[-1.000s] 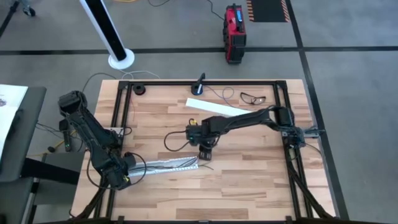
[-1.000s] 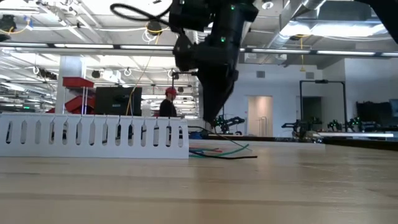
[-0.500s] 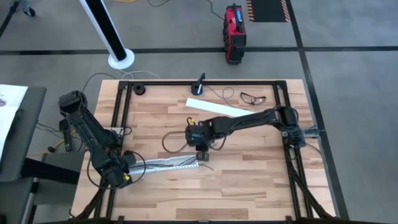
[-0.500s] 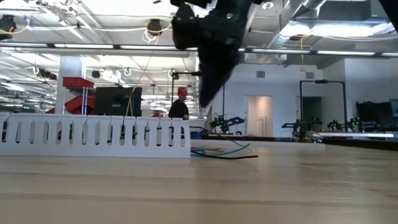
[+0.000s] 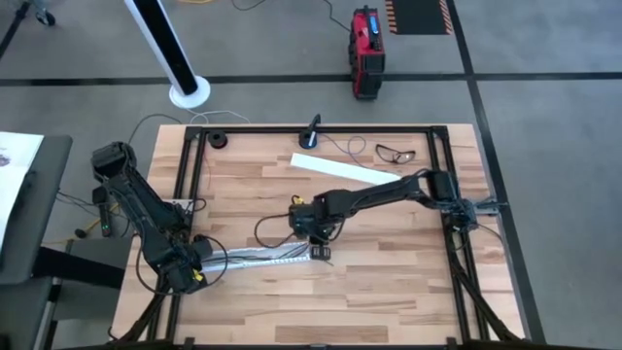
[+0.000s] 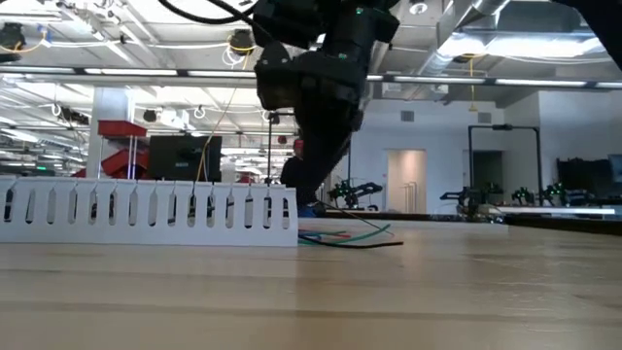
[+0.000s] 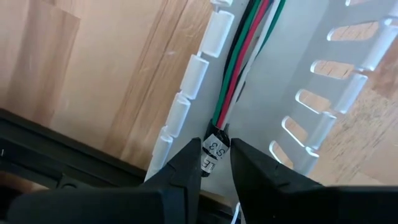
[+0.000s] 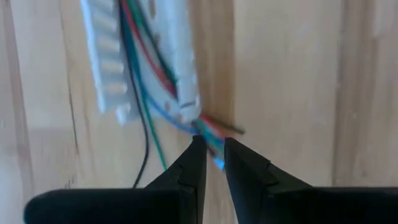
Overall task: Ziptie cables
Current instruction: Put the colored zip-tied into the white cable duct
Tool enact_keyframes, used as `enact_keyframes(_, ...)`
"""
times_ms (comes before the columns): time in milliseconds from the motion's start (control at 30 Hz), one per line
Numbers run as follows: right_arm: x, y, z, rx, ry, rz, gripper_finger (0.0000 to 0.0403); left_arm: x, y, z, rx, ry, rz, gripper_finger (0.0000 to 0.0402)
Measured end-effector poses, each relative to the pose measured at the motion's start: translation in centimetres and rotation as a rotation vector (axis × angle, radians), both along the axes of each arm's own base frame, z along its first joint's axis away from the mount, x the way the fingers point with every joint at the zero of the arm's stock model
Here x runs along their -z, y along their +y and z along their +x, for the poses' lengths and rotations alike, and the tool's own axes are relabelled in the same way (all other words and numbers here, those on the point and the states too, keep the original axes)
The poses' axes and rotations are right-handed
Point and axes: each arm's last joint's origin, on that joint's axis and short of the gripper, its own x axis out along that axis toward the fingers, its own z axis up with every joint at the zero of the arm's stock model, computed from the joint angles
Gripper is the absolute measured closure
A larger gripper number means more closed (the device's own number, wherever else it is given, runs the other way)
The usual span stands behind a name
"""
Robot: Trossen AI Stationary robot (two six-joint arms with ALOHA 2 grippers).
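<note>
Right hand (image 5: 318, 252) pinching cables (image 8: 205, 134) | left hand (image 7: 216, 163) grips cables | wooden table (image 5: 389, 282)

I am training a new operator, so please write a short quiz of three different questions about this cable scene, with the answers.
1. True or false: the thin coloured cables lie inside the long white slotted plastic channel.
2. Which gripper holds the labelled end of those cables: A) left gripper, B) right gripper?
3. Fill in: the cables' loose ends stick out of the channel end beside the ____ gripper.

Key
1. True; the left wrist view shows them between its slotted walls.
2. A; its fingers are shut on the tagged end.
3. Right; it is at that end, fingers nearly closed around the wire ends.
</note>
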Motion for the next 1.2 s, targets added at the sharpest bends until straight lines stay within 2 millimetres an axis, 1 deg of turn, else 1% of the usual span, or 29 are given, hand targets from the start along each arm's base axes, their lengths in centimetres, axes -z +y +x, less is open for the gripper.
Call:
enact_keyframes(67, 0.0, 0.4, -0.3, -0.024, 0.023, 0.012, 0.0349, 0.0, 0.0, 0.0, -0.002, -0.001, 0.002, 0.0320)
enact_keyframes(167, 0.0, 1.2, -0.4, -0.075, 0.033, 0.083, 0.0349, 0.0, 0.0, 0.0, -0.002, -0.007, 0.006, 0.0320)
enact_keyframes(267, 0.0, 1.6, -0.4, -0.058, 0.025, 0.029, 0.0349, 0.0, 0.0, 0.0, -0.005, -0.008, 0.006, 0.0320)
enact_keyframes(300, -0.3, 1.6, -0.4, -0.052, 0.009, 0.006, 0.0349, 0.0, 0.0, 0.0, -0.006, -0.008, 0.007, 0.0320)
enact_keyframes(367, -1.6, 1.3, -0.5, -0.038, -0.044, -0.042, 0.0349, 0.0, 0.0, 0.0, -0.006, -0.007, 0.006, 0.0320)
enact_keyframes(433, -3.0, 0.6, -0.4, -0.022, -0.110, -0.100, 0.0350, 0.0, 0.0, 0.0, -0.005, -0.006, 0.005, 0.0320)
enact_keyframes(467, -3.3, 0.1, -0.4, -0.016, -0.117, -0.123, 0.0352, 0.0, 0.0, 0.0, -0.003, -0.006, 0.005, 0.0320)
enact_keyframes(533, -2.9, -0.8, -0.4, -0.018, -0.096, -0.129, 0.0359, 0.0, 0.0, 0.0, 0.003, -0.006, 0.005, 0.0320)
enact_keyframes(633, -0.6, -1.6, 0.3, -0.026, -0.054, -0.067, 0.0376, 0.0, 0.0, 0.0, 0.003, -0.006, 0.006, 0.0320)
enact_keyframes(700, 0.8, -1.7, 0.5, -0.036, -0.016, -0.019, 0.0390, 0.0, 0.0, 0.0, 0.002, -0.008, 0.007, 0.0320)
enact_keyframes(767, 1.5, -1.2, 0.6, -0.054, 0.001, 0.045, 0.0399, 0.0, 0.0, 0.0, 0.002, -0.008, 0.007, 0.0320)
enact_keyframes(833, 2.0, -0.6, 0.3, -0.079, 0.045, 0.106, 0.0399, 0.0, 0.0, 0.0, 0.003, -0.009, 0.007, 0.0320)
enact_keyframes(900, 1.9, 0.0, 0.0, -0.101, 0.068, 0.117, 0.0398, 0.0, 0.0, 0.0, 0.005, -0.009, 0.008, 0.0320)
enact_keyframes(1033, 0.0, 0.9, -0.6, -0.161, 0.040, 0.109, 0.0399, 0.0, 0.1, 0.0, 0.006, -0.009, 0.017, 0.0320)
enact_keyframes(1133, -0.6, 0.8, -0.7, -0.161, 0.026, 0.109, 0.0398, 0.0, 0.1, 0.0, -0.001, -0.011, 0.020, 0.0320)
enact_keyframes(1200, -0.7, 0.4, -0.8, -0.148, 0.027, 0.108, 0.0394, 0.0, 0.1, 0.0, -0.019, -0.013, 0.019, 0.0320)
